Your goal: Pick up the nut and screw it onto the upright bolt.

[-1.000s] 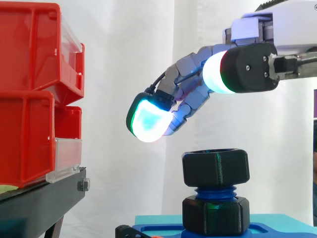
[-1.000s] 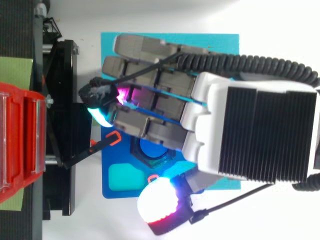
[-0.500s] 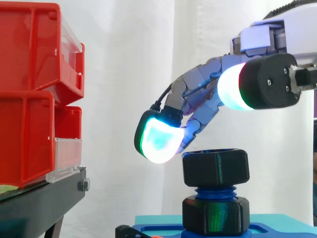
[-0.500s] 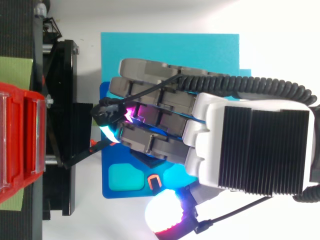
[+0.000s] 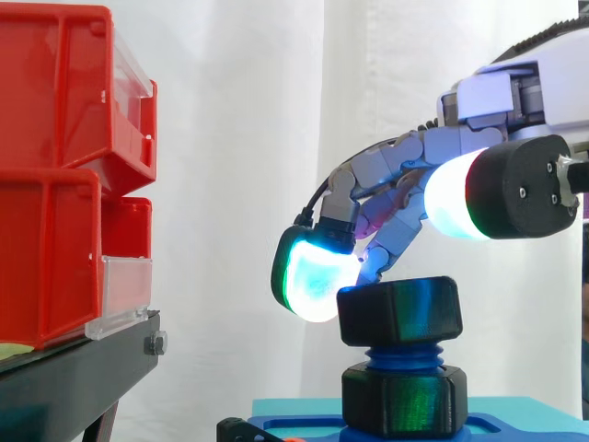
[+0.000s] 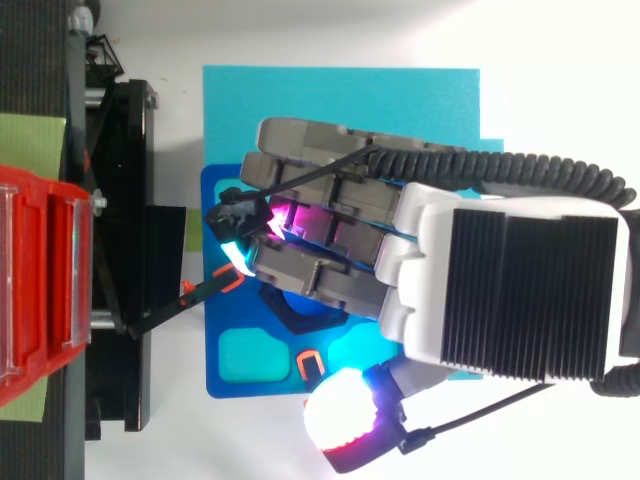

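Nut [image 5: 400, 311], black and hexagonal, sits on top of the upright blue bolt [image 5: 402, 354], whose threads show between it and a second black hex collar [image 5: 403, 401] at the foot. The bolt stands on a blue base [image 5: 304, 428] that lies on a cyan sheet [image 6: 340, 95] on the white desk [image 6: 330, 35].

The robot hand [image 6: 480, 280] reaches in from the right above the nut, its fingers curled downward and gripping nothing. One cyan-green glowing fingertip [image 5: 311, 281] hangs at the nut's upper left corner, touching it or just beside it; I cannot tell which. The thumb, with its white and red glowing pad [image 5: 456, 198], stands above and to the right, apart from the nut.

To the left, stacked red bins [image 5: 55, 166] rest on a black stand [image 5: 74, 378] before a white curtain [image 5: 239, 138].
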Action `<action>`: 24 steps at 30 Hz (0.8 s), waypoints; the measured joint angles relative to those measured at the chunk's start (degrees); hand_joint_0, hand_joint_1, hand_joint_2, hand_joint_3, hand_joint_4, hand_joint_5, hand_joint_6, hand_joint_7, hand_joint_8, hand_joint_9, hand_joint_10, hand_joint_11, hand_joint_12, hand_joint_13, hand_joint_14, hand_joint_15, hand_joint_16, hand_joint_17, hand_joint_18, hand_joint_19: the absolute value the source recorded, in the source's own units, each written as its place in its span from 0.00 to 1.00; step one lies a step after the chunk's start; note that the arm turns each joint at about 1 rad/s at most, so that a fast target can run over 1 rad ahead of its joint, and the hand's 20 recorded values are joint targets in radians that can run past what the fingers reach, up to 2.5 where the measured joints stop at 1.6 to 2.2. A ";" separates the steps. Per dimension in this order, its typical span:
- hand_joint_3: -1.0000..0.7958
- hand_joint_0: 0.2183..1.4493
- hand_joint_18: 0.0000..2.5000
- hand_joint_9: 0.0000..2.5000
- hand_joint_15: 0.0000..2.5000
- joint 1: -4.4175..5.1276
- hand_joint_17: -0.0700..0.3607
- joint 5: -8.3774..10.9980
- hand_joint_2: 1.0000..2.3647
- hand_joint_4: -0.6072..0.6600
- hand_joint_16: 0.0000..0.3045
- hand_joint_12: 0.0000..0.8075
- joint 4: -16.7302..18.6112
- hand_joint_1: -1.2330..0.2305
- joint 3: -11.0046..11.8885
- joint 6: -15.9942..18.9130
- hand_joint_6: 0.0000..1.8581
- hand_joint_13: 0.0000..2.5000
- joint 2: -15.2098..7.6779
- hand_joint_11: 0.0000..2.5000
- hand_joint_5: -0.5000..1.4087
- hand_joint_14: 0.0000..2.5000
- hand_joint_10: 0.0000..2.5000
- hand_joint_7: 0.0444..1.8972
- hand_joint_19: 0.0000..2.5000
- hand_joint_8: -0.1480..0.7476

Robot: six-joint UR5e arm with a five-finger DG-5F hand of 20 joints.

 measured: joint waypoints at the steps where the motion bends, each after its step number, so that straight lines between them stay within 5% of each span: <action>1: 0.28 0.26 0.08 0.29 0.00 -0.06 0.33 -0.08 0.00 0.66 0.10 0.36 -0.07 0.76 0.00 0.00 0.27 0.21 0.00 0.00 0.25 0.00 0.00 0.68 0.00 0.45; 10: 0.28 0.27 0.14 0.35 0.00 -0.73 0.31 -0.43 0.00 0.63 0.09 0.32 -0.24 0.74 0.01 0.00 0.27 0.26 0.00 0.00 0.28 0.00 0.00 0.78 0.00 0.46; 24: 0.28 0.27 0.29 0.61 0.00 -2.12 0.18 -0.63 0.00 0.55 0.01 0.15 -0.98 0.69 0.06 -0.15 0.35 0.43 0.16 0.03 0.29 0.00 0.00 0.64 0.02 0.46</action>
